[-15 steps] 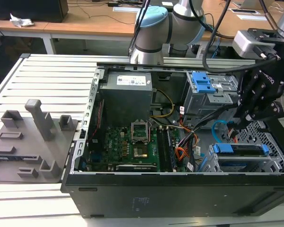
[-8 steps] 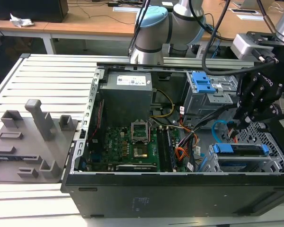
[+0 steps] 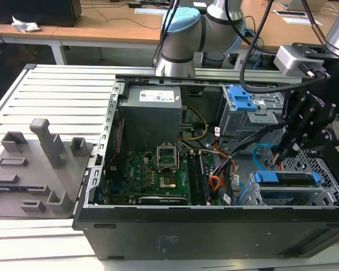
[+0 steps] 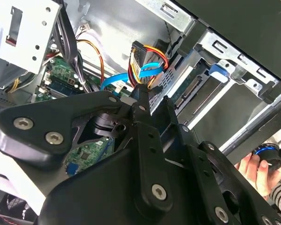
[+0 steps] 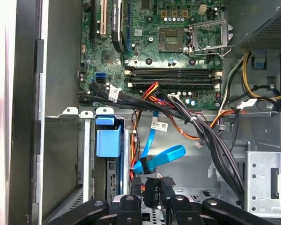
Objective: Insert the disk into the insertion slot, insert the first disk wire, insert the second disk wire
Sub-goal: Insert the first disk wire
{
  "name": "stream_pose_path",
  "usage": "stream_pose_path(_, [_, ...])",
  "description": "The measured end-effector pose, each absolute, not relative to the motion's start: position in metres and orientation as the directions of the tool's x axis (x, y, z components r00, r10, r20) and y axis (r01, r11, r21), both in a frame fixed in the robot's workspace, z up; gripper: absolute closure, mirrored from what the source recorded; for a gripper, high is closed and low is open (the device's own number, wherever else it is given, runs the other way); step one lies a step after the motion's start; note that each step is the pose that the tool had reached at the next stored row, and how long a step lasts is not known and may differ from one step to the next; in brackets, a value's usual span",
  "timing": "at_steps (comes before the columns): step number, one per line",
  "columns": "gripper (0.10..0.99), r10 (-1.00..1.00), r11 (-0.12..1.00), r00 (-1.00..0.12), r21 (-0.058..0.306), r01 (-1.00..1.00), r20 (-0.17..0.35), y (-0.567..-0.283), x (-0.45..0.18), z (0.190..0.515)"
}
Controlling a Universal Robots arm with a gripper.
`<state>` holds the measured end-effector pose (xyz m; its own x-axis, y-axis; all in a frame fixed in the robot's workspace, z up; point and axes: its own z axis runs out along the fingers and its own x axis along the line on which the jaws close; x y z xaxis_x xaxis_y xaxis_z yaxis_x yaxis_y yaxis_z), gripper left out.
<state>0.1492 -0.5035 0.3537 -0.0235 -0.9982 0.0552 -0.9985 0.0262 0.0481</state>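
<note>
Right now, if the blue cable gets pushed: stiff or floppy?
Likely floppy but springy: the blue cable is a thin flat ribbon curved in a loop. Probably light, since it holds that curve in mid-air unsupported.

exterior view looks down on pc case (image 3: 214, 231); both wrist views close inside, share blue cable (image 4: 147, 69) (image 5: 166, 157).

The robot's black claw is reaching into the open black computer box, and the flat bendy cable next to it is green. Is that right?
Not quite. The flat bendy cable next to the black claw is bright blue, not green, as the first wrist view shows. The claw is indeed reaching into the open black metal computer box.
</note>
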Motion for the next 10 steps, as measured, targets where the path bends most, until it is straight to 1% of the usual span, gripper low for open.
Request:
stream_pose_path(2, [0.784,-0.998,0.026,-0.024,0.048,-0.998,0.056,-0.5035,0.1492,0.3537])
stream_pose_path(3, [0.8,-0.998,0.026,-0.024,0.048,-0.998,0.056,-0.5035,0.1492,0.3537])
stream_pose_path(4, [0.922,-0.998,0.026,-0.024,0.048,-0.998,0.056,-0.5035,0.1492,0.3536])
stream_pose_path(10, [0.922,-0.998,0.026,-0.024,0.048,-0.998,0.057,-0.5035,0.1492,0.3536])
